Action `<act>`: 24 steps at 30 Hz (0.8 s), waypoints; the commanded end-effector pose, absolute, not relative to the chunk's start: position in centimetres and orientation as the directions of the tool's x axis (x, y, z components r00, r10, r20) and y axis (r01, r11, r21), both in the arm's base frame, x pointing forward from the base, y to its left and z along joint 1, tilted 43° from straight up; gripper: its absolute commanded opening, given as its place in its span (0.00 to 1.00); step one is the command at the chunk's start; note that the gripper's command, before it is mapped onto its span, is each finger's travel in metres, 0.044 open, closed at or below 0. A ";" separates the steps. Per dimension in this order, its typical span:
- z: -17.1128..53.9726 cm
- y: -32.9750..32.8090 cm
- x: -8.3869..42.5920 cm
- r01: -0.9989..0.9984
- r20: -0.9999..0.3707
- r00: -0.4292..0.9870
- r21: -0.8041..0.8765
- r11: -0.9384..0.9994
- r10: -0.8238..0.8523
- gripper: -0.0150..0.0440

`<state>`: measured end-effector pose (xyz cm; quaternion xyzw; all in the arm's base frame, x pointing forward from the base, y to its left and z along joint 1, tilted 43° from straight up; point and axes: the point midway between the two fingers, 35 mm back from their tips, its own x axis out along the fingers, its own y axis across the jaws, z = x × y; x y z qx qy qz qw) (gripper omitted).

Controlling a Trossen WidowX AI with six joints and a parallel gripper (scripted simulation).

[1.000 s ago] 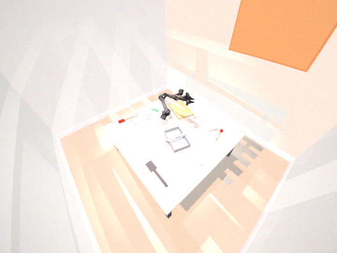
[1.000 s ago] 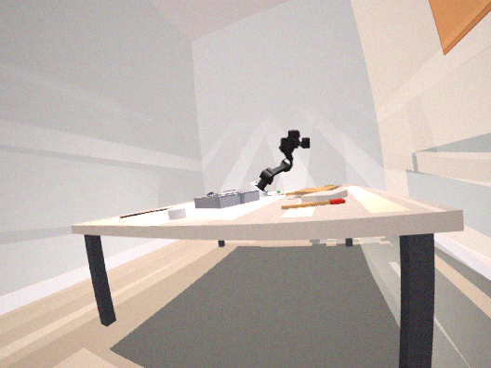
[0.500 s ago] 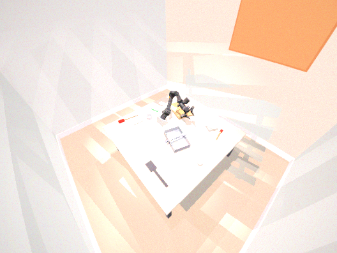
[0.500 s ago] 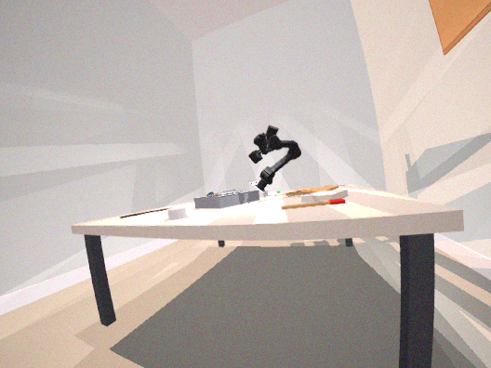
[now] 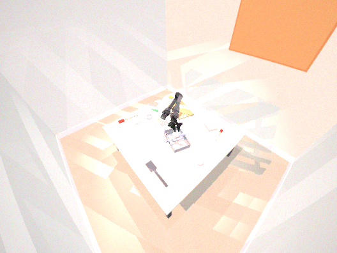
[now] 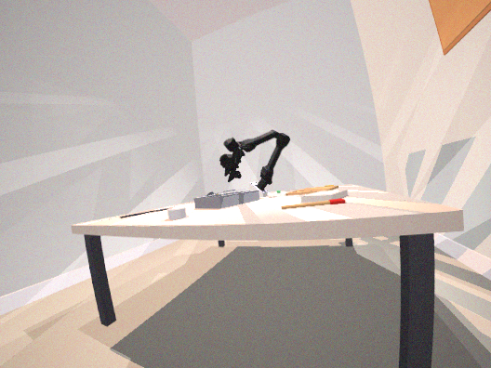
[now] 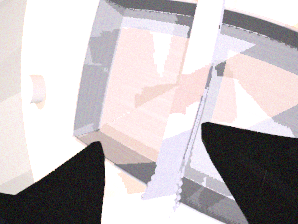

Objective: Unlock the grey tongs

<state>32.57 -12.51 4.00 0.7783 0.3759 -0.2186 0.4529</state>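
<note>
The grey tongs [image 5: 175, 138] [image 7: 167, 175] lie closed across the roasting tin [image 5: 182, 148] [image 6: 209, 202] [image 7: 92, 85], with their toothed end at the bottom of the wrist view. My gripper [image 5: 176, 130] [image 6: 233, 178] [image 7: 152, 140] is partly open and empty, pointing down above the tin. In the wrist view the toothed end shows between the two black fingers, nearer the right one, below fingertip height. The wooden board [image 5: 188, 113] [image 6: 311, 190] lies flat on the table beside the arm. The lock near the hinge cannot be made out.
A dark spatula [image 5: 150, 166] lies near one table edge. A white block [image 5: 200, 163] [image 6: 177, 214], a pale square slab [image 5: 210, 127] [image 6: 324, 196], a red-ended tool [image 5: 221, 130] [image 6: 337, 202], another red-ended tool [image 5: 121, 121] and a green item [image 5: 154, 110] lie around.
</note>
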 end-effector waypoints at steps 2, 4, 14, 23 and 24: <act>-2.1 -13.9 29.9 0.816 -0.705 0.525 0.258 -0.517 0.477 0.69; -2.2 -13.9 29.8 0.816 -0.705 0.522 0.248 -0.523 0.480 0.69; -2.2 -14.0 30.6 0.816 -0.705 0.522 0.248 -0.523 0.480 0.69; -2.6 -13.7 30.9 0.816 -0.705 0.522 0.248 -0.522 0.480 0.69; -2.7 -13.7 31.0 0.816 -0.706 0.522 0.248 -0.522 0.480 0.69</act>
